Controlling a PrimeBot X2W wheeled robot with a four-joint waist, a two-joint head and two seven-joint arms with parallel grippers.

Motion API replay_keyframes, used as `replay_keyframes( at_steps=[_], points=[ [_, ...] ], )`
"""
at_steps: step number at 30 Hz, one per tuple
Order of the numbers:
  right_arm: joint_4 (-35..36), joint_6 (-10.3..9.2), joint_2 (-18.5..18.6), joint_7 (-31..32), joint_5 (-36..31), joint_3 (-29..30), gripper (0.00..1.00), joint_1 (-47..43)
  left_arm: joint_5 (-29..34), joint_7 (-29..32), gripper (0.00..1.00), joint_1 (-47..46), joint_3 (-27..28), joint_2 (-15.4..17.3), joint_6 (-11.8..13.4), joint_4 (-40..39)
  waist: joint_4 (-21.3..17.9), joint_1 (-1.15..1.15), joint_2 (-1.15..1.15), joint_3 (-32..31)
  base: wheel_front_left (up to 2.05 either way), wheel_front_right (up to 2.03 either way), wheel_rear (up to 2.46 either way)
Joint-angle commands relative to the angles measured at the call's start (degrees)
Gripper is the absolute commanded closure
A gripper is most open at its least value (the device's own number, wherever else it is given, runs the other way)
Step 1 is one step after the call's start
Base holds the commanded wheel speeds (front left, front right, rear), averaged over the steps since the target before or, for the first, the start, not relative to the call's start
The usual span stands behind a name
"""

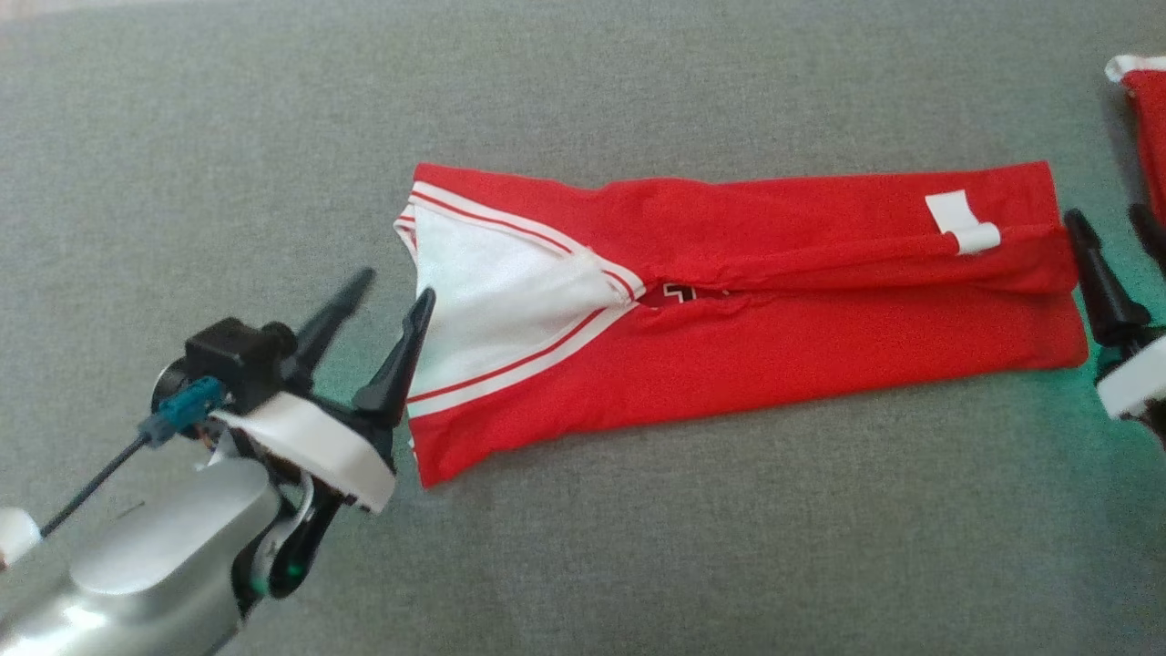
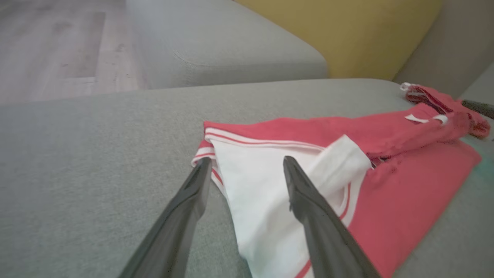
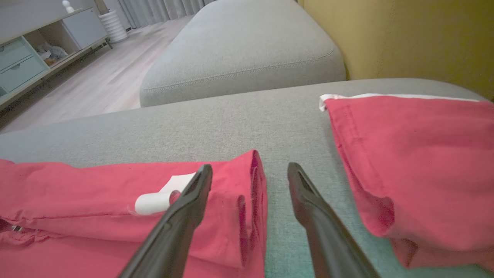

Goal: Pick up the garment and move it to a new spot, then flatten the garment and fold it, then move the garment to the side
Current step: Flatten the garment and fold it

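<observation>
The garment (image 1: 774,346) is red with white striped trim and a white lining. It lies folded into a long strip on the grey sofa cushion (image 1: 638,91). My left gripper (image 1: 398,282) is open at its left end, one finger over the white lining. In the left wrist view the left gripper (image 2: 247,159) straddles the garment's (image 2: 405,185) white corner. My right gripper (image 1: 1107,214) is open at the strip's right end, beside the white label (image 1: 961,223). In the right wrist view, the right gripper (image 3: 251,166) has its left finger over the garment's (image 3: 77,185) end fold.
A second red cloth (image 1: 1150,118) lies just right of my right gripper, large in the right wrist view (image 3: 417,154). A yellow back cushion (image 3: 405,34) rises behind. Another grey seat cushion (image 3: 243,50), wooden floor (image 3: 108,77) and a cabinet (image 3: 23,58) lie beyond.
</observation>
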State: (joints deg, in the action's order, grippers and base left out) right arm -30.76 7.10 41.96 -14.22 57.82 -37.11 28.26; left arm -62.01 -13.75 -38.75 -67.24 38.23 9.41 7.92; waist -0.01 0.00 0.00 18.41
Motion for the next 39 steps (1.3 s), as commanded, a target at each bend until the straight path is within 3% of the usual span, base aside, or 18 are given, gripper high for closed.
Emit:
replay_keyframes(
  at_steps=[1, 7, 9, 12, 17, 27, 28, 29, 30, 31, 35, 39],
  points=[
    [1.4, 0.39, 0.7, -0.8, -2.9, 4.0, 0.0, -3.9, 1.5, -1.1, 0.0, 0.6, 5.7, 0.6, 2.5, -0.8, 0.0, 0.0, 0.0, -0.9, 0.0, 0.0, 0.0],
    [4.0, 0.39, -7.5, -0.8, -12.9, 18.5, 0.0, -12.7, 16.2, -1.2, 0.0, 11.5, 22.1, -7.6, 11.2, -6.3, 0.5, 0.0, 0.0, -3.0, 0.0, 0.0, 0.0],
    [4.5, 0.39, -8.9, -0.8, -14.4, 20.1, 0.0, -13.9, 19.1, -1.2, 0.0, 13.6, 24.1, -9.3, 12.1, -7.2, 0.7, 0.0, 0.0, -3.3, 0.0, 0.0, 0.0],
    [4.9, 0.39, -12.1, -0.8, -17.4, 23.8, 0.0, -16.1, 26.5, -1.2, 0.0, 19.3, 29.3, -14.5, 13.4, -9.4, 1.7, 0.0, 0.0, -3.9, 0.0, 0.0, 0.0],
    [1.5, 0.39, -14.7, -0.4, -18.4, 28.3, 0.0, -15.6, 36.4, -1.2, 0.0, 25.5, 35.0, -21.8, 12.7, -11.6, 4.3, 0.0, 0.0, -4.1, 0.0, 0.0, 0.0],
    [-9.5, 0.39, -17.0, 7.2, -16.7, 34.1, 0.0, -11.0, 46.0, -1.2, 0.0, 29.6, 40.8, -30.0, 5.7, -11.2, 8.5, 0.0, 0.0, -3.3, 0.0, 0.0, 0.0],
    [-9.9, 0.39, -17.4, 8.4, -16.3, 34.0, 0.15, -11.0, 46.5, -1.2, 0.0, 29.8, 41.4, -30.5, 5.1, -11.1, 8.6, 0.0, 0.0, -3.3, 0.0, 0.0, 0.0],
    [-10.1, 0.39, -17.8, 9.5, -15.9, 33.8, 0.49, -11.3, 47.0, -1.2, 0.0, 30.0, 42.0, -30.9, 4.6, -11.1, 8.6, 0.0, 0.0, -3.3, 0.0, 0.0, 0.0],
    [-10.0, 0.39, -18.3, 10.4, -15.5, 33.5, 0.64, -11.6, 47.5, -1.2, 0.0, 30.2, 42.6, -31.2, 4.1, -11.1, 8.6, 0.0, 0.0, -3.3, 0.0, 0.0, 0.0],
    [-9.7, 0.39, -18.6, 10.8, -15.2, 33.5, 1.0, -12.0, 47.9, -1.2, 0.0, 30.4, 43.2, -31.6, 3.6, -11.1, 8.6, 0.0, 0.0, -3.3, 0.0, 0.0, 0.0],
    [-7.4, 0.39, -18.8, 8.8, -14.8, 34.4, 1.0, -13.1, 49.3, -1.2, 0.0, 31.3, 45.5, -32.7, 2.1, -11.1, 7.8, 0.0, 0.0, -3.5, 0.0, 0.0, 0.0],
    [-4.9, 0.39, -16.5, 6.8, -16.2, 35.4, 1.0, -13.3, 50.1, -1.2, 0.0, 31.8, 47.2, -33.6, 0.4, -11.0, 6.5, 0.0, 0.0, -3.8, 0.0, 0.0, 0.0]
  ],
)
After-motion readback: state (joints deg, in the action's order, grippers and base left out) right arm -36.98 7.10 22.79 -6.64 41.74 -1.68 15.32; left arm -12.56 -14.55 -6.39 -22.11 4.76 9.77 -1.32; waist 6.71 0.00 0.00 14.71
